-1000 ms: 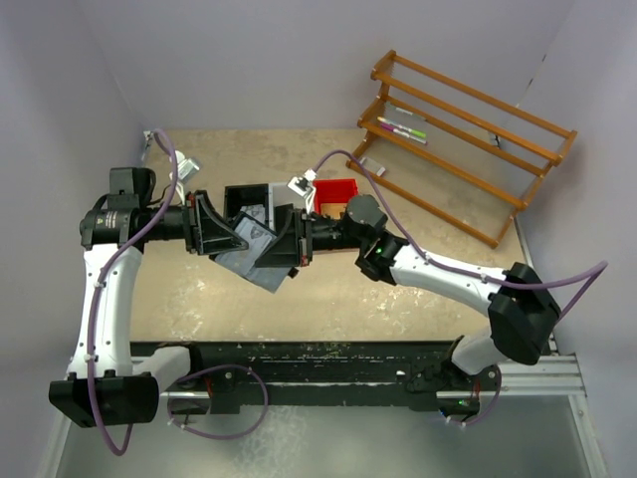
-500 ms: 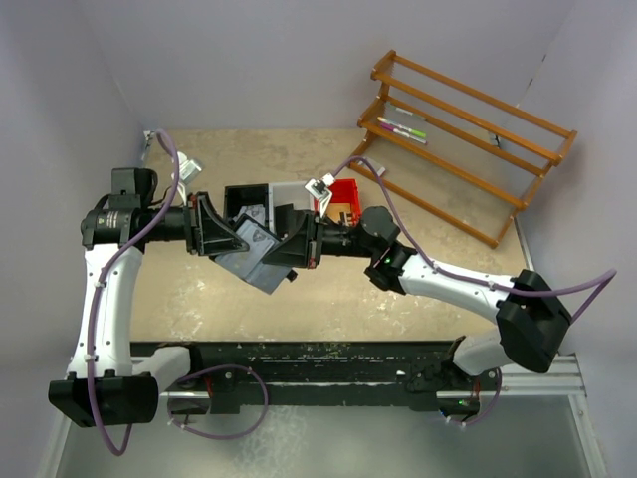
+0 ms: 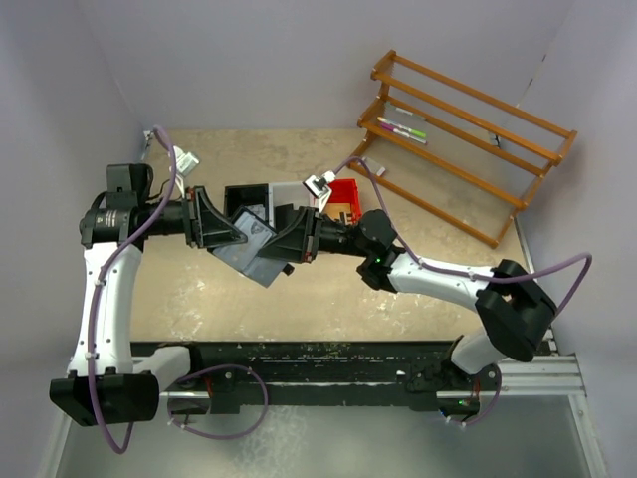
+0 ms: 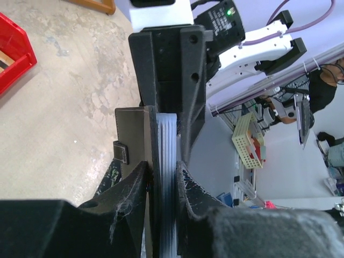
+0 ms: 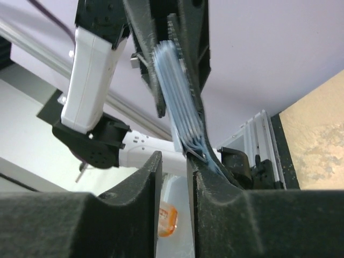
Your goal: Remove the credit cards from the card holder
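The two arms meet nose to nose over the middle of the sandy-coloured bench [image 3: 328, 299], and the whole job hangs in the air between them. The left pincer [image 4: 163, 174] is clamped on the small black folding card holder [image 4: 133, 134], its two padded fingers squeezing the leather from either side with the stack inside. The thin grey-blue plastic sleeves are packed in there edge-on and stick out of the holder toward the other arm.

What's different from a second ago is the right arm. It has shifted its pincer only slightly, its elbow tucked in closer, and the bundle sits about where it was. The right pincer [image 5: 174, 164], which had been pressed together, has just parted. From its own camera there is a narrow strip of daylight between the fingers. The fanned ends of the sleeves bend down against the tip of one finger rather than sitting plainly in the gap. I can't see that any sleeve is actually nipped.

To my eye it is closing to take the free ends of the sleeves, so the pull hasn't begun, and every card looks to be in the holder. This close needs the sleeve ends steered into the gap, or the finger will only push them aside.

Behind them sit the red plastic tray [image 3: 343, 189] and the slatted wooden rack [image 3: 468, 129], well apart from all this.
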`<state>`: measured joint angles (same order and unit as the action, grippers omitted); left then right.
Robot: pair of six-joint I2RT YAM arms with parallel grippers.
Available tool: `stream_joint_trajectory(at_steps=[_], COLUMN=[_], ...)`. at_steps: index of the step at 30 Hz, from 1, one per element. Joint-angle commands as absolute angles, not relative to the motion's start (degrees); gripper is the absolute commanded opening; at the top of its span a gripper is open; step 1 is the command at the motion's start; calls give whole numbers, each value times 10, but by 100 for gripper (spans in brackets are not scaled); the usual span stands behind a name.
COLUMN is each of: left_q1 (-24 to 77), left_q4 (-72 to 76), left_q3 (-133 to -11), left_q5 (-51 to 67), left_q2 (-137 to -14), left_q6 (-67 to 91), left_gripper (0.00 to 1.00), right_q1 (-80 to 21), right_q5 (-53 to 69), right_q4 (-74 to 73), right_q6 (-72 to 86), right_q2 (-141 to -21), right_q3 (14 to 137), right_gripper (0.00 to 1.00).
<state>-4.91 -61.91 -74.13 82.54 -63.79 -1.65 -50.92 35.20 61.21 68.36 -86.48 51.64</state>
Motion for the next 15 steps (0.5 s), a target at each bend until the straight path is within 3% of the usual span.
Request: stream_joint_trajectory(at_steps=[1, 3, 5, 8, 15], left_q1=[-41, -41, -41, -41, -41], left_q4=[-537, -514, -508, -511, -518], left_q3=[-733, -726, -723, -724, -732], left_q5=[863, 852, 846, 851, 890], left_q2=[-595, -584, -579, -582, -597], left_q6=[90, 106, 109, 108, 107], left_gripper=[10, 11, 20, 26, 27], right_q1=[-505, -506, -506, -506, -506], right_q5=[278, 264, 253, 245, 270], right_q4=[720, 733, 739, 736, 718], right_q6=[727, 737, 745, 741, 723], right_q2=[-885, -886, -885, -877, -858], right_q3=[514, 511, 508, 503, 461], right_gripper=[22, 12, 1, 0, 0])
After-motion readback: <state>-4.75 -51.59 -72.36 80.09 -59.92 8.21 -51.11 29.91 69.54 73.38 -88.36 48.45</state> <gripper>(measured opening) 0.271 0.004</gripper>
